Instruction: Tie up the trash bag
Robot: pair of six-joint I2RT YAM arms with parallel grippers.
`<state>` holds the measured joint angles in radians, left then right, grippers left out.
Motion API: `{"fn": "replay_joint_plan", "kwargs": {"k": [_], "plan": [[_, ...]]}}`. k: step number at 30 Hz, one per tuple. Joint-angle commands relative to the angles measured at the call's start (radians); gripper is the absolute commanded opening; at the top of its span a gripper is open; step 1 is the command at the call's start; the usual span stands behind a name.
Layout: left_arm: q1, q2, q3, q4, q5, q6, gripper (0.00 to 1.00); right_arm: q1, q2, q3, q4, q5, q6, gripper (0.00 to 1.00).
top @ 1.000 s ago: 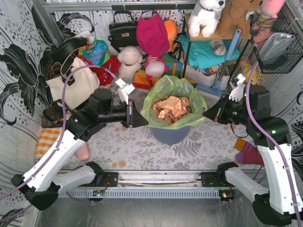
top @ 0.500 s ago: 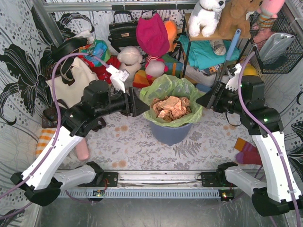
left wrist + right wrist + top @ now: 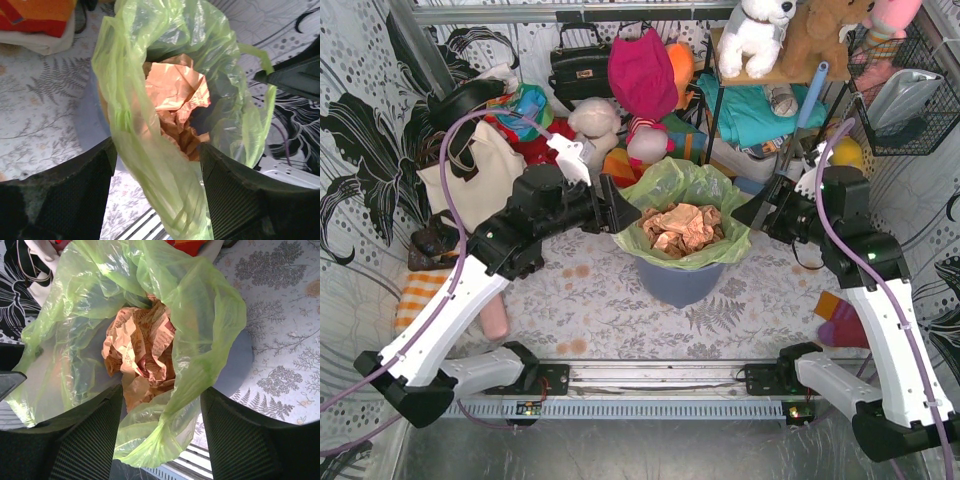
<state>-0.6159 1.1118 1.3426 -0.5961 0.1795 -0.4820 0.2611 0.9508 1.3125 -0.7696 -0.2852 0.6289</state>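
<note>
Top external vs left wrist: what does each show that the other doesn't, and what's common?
Only top external: the clutter at the back, including a white tote bag, a black handbag and a white plush dog.
Only left wrist: a close look at the trash bag, with its near rim fold hanging between the fingers of the open left gripper.
Both: the green bag, the crumpled tan paper inside it, the blue-grey bin and the right gripper beside the opposite rim.

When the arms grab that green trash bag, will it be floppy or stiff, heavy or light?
Probably floppy: the trash bag looks thin, wrinkled and see-through. Likely light, since only crumpled paper shows inside. Its glossy plastic might slip.
</note>
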Motion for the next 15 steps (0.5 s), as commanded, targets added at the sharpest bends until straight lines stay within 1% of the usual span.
{"fn": "replay_joint_plan", "kwargs": {"k": [1,5,8,10,15], "plan": [[0.041,-0.008,-0.050,0.225,0.164,-0.082,0.73,-0.002,-0.025,-0.040,0.082,0.020,0.049,0.64],[0.095,-0.020,-0.111,0.390,0.313,-0.168,0.68,-0.001,-0.042,-0.088,0.155,0.020,0.080,0.63],[0.143,-0.012,-0.144,0.491,0.403,-0.232,0.65,-0.002,-0.059,-0.147,0.250,0.011,0.135,0.63],[0.165,-0.008,-0.173,0.570,0.449,-0.279,0.65,-0.001,-0.079,-0.202,0.354,-0.008,0.183,0.62],[0.185,0.014,-0.207,0.763,0.521,-0.382,0.65,-0.001,-0.114,-0.332,0.690,-0.060,0.311,0.57]]}}
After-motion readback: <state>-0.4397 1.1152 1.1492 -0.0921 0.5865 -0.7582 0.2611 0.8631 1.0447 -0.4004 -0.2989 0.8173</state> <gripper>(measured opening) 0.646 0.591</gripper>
